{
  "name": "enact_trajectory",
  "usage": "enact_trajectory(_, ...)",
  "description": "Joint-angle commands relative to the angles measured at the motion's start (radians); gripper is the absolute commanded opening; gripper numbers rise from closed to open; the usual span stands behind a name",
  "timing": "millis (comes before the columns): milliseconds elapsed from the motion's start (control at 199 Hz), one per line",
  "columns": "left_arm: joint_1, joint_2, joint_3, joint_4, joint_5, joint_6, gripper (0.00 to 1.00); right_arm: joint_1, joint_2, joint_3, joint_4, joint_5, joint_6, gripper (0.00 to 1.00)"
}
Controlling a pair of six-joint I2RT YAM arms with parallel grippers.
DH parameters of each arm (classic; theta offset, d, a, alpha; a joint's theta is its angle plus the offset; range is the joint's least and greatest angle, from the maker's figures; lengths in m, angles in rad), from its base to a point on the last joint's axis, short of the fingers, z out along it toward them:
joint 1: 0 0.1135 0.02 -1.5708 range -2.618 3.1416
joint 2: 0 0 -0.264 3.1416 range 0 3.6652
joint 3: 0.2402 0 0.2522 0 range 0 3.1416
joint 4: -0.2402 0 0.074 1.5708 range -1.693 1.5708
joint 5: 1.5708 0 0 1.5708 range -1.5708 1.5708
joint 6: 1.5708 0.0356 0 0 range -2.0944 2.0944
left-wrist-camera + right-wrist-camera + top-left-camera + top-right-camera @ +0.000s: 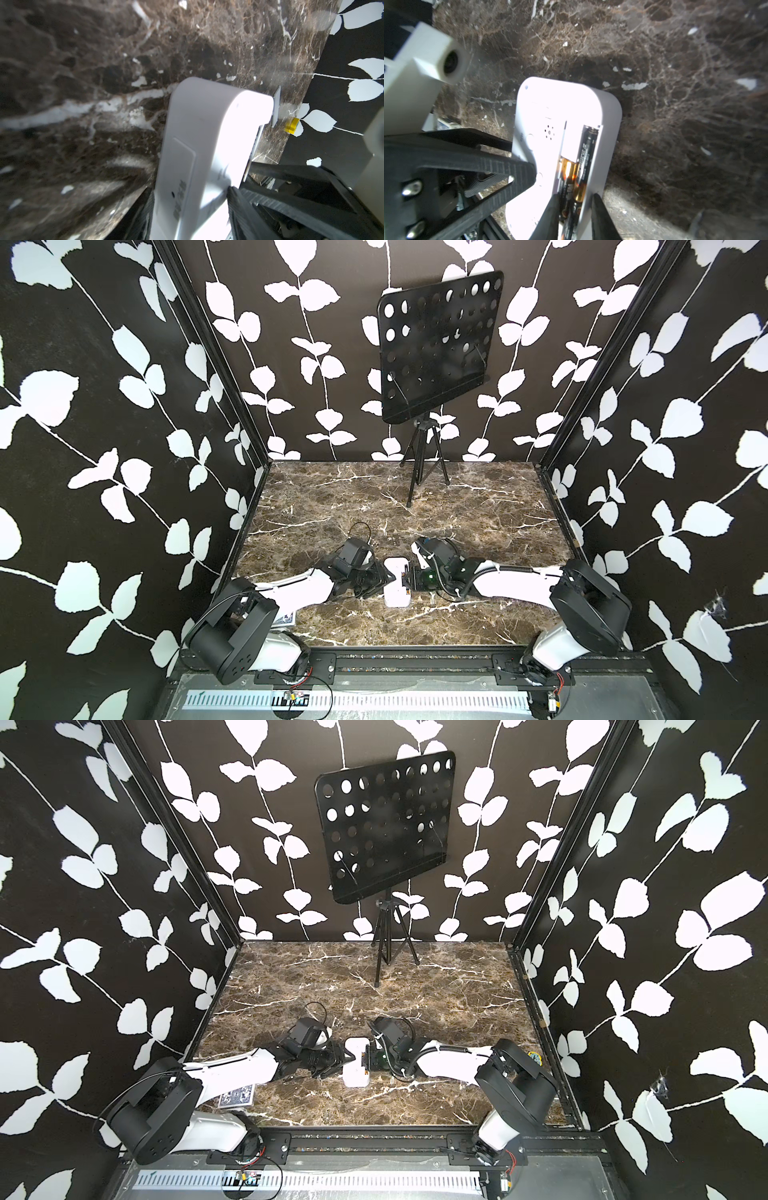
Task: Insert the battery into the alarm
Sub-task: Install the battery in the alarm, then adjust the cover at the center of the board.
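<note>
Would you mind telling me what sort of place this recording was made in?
Probably a staged robot test booth: leaf-patterned wall panels box in a marble-look tabletop, the left arm and right arm are mounted on a front rail, and a perforated music stand stands at the back.

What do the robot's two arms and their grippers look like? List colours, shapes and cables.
Both the left arm and right arm have glossy white link shells between bulky black joint housings. A black corrugated cable runs along the right arm; a thin black wire loops above the left wrist. The left gripper and right gripper are black, with ribbed, tapering fingers.
</note>
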Motion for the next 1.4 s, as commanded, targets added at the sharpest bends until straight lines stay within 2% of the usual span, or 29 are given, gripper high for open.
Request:
enact_trajectory(0,-0.003,-0.041,0.032,-0.094,-0.044,0.027,0.59,-0.002,0.020,0.073,-0.303,0.108,-0.060,0.34)
enact_trajectory(121,-0.003,-0.073,0.083,-0.191,-0.097,0.048,0.60,-0.026,-0.019,0.211,-0.393,0.120,-0.100,0.43)
enact_trajectory(236,-0.001,-0.110,0.121,-0.243,-0.152,0.052,0.62,-0.060,-0.069,0.265,-0.435,0.111,-0.128,0.51)
enact_trajectory(362,-0.001,-0.120,0.184,-0.283,-0.161,0.062,0.62,-0.136,-0.148,0.221,-0.474,0.131,-0.151,0.51)
enact_trajectory(502,-0.030,-0.078,0.297,-0.338,-0.166,0.070,0.62,-0.288,-0.211,0.139,-0.606,0.210,-0.191,0.49)
enact_trajectory(628,-0.112,-0.014,0.349,-0.251,-0.177,0.006,0.62,-0.435,-0.202,0.093,-0.682,0.227,-0.275,0.49)
enact_trajectory(733,-0.170,0.061,0.391,-0.176,-0.177,-0.037,0.63,-0.514,-0.168,0.088,-0.710,0.225,-0.332,0.50)
enact_trajectory(964,-0.263,0.224,0.481,-0.083,-0.164,-0.079,0.64,-0.585,-0.043,0.117,-0.615,0.154,-0.366,0.50)
enact_trajectory(1100,-0.280,0.278,0.510,-0.064,-0.165,-0.093,0.64,-0.591,0.037,0.157,-0.585,0.096,-0.379,0.51)
enact_trajectory(1391,-0.287,0.352,0.536,-0.033,-0.153,-0.101,0.64,-0.590,0.102,0.127,-0.549,0.082,-0.408,0.52)
